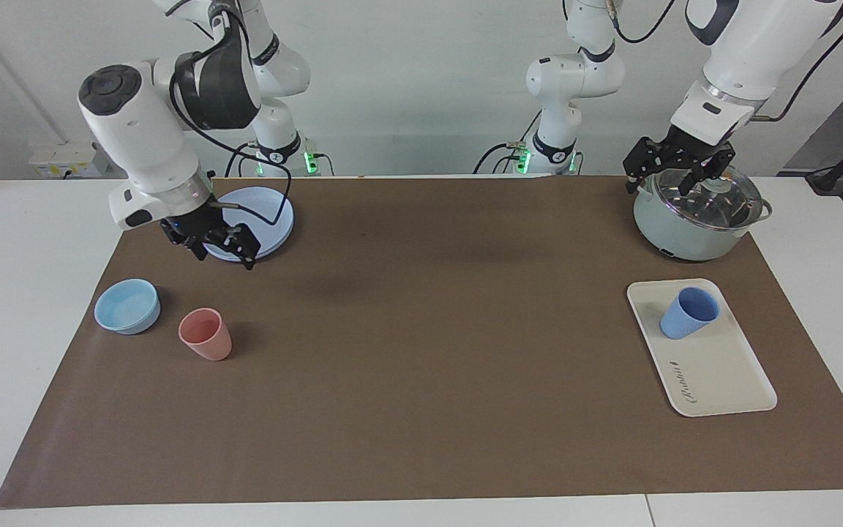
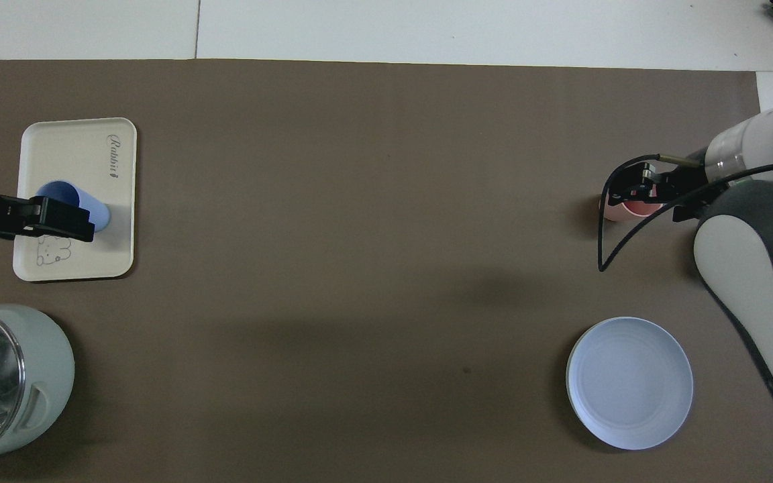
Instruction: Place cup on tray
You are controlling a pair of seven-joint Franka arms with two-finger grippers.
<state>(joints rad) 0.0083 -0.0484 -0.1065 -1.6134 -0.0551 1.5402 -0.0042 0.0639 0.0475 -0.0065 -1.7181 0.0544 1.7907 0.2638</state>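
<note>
The periwinkle-blue cup [image 1: 688,313] stands upright on the cream-white tray [image 1: 721,373], at the tray's end nearer to the robots. Nothing holds it. My left gripper [image 1: 669,179] is open and empty, up in the air, apart from the cup. In the overhead view it [image 2: 64,221] covers part of the cup [image 2: 96,212] on the tray [image 2: 71,154]. My right gripper [image 1: 220,252] is open and empty, raised over the table. In the overhead view it [image 2: 618,194] lies over the pink tumbler.
A pale green pot with a glass lid [image 1: 692,219] stands nearer to the robots than the tray. At the right arm's end are the blue plate [image 1: 268,212], a pink tumbler [image 1: 205,334] and a low light-blue bowl [image 1: 127,306].
</note>
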